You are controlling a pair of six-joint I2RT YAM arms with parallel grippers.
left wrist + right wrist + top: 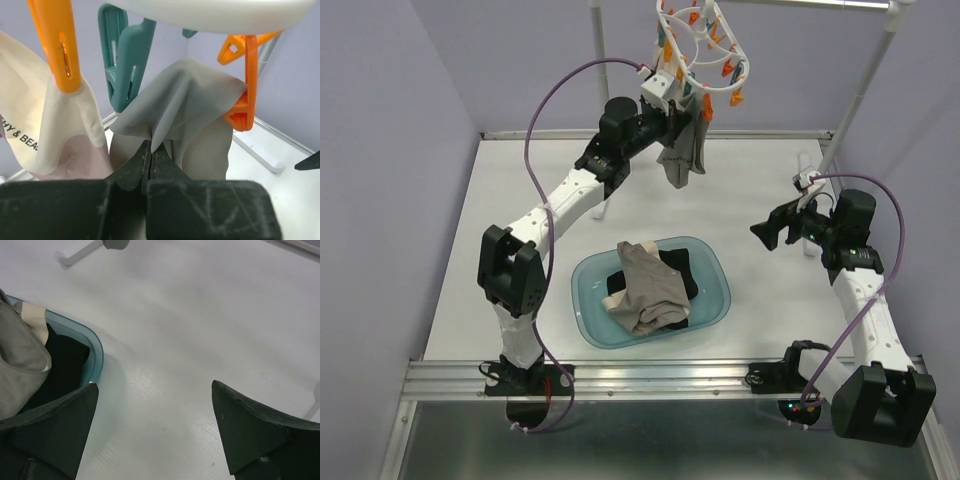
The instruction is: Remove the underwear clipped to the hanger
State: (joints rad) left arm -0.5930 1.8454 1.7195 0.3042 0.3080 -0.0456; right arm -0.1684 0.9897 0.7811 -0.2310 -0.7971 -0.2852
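The left gripper [151, 150] has its jaws pressed together on the upper part of the grey underwear [185, 100], which hangs from the hanger [705, 40] above the table's [520, 200] far edge — an orange clothespin [243, 107] bites one corner. The right gripper [154, 385] hovers near the right edge, jaws spread wide — holding nothing.

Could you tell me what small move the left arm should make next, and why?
Probably a gentle downward pull: the left gripper is shut on the grey underwear, while an orange clothespin and a teal clothespin hold its upper corners to the hanger.
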